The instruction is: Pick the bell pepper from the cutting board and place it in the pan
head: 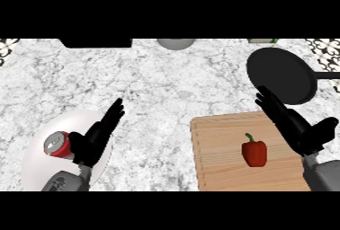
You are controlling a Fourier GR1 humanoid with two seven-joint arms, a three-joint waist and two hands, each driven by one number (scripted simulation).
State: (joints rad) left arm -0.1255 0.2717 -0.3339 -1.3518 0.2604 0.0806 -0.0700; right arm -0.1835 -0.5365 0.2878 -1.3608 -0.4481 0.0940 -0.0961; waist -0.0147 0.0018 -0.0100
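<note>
A: ok colour rundown. the bell pepper (254, 153) is deep red with a little green stem, sitting on a pale tan cutting board (219, 157) with faint wood grain lines

B: and the counter (172, 81)?

A: white and grey marble, mottled all over. the pan (281, 74) is flat black, handle too

B: what's the thing on the left

A: a white plate (40, 157) with a red can (58, 144) that has a silvery grey top. both hands, left hand (96, 139) and right hand (292, 123), are black on grey forearms

B: corners?

A: black and white ornate tile pattern (327, 47), plus a grey round thing (176, 43) at the top edge
</note>
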